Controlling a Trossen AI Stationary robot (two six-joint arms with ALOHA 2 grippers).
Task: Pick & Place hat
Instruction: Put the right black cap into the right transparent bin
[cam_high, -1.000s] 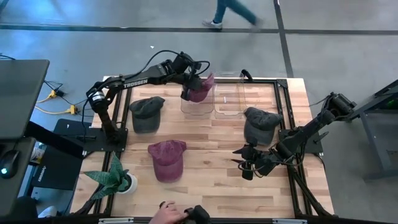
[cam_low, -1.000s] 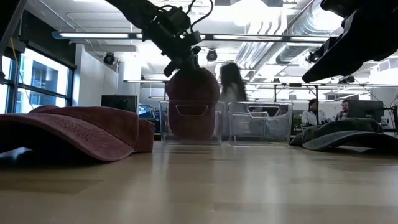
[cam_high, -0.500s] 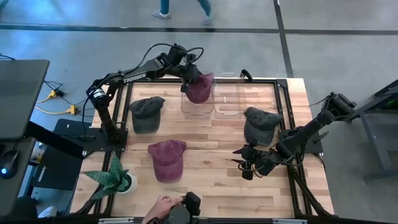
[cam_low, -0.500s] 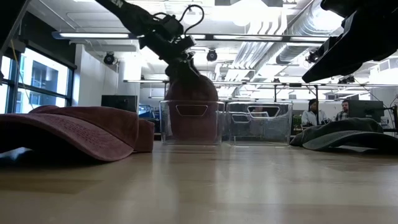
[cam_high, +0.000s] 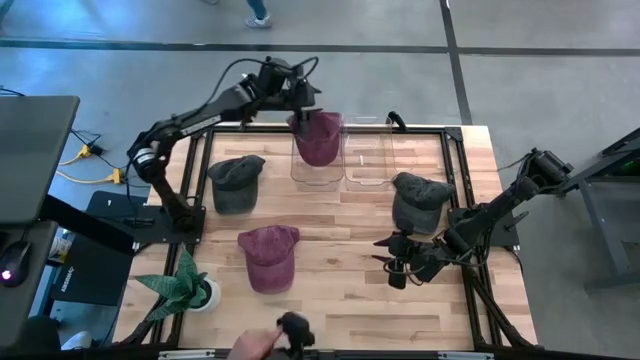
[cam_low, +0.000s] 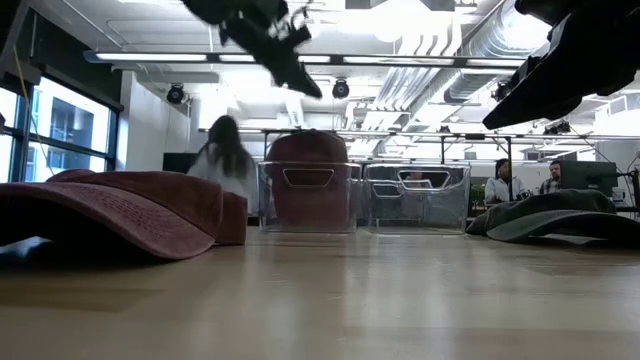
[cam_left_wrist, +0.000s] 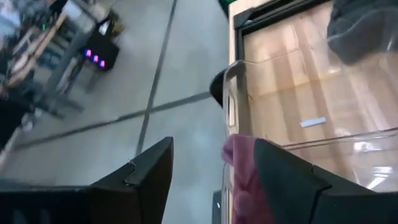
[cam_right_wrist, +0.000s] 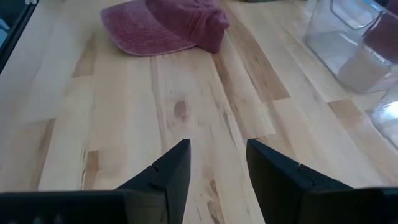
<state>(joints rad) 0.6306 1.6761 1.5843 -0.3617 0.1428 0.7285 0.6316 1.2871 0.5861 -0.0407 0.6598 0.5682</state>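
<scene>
An open-plan robotics lab: exposed ceiling ducts and strip lights hang above the wooden table, with monitor desks and seated people behind it.

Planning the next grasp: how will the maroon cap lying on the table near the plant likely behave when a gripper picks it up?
The faded maroon fabric cap looks soft: its crown sags and creases, so it would probably fold and droop from a pinch. Its curved brim looks stiffer, likely the steadier place to grip. It seems light, so it may slide on the smooth wooden table if nudged first.
</scene>
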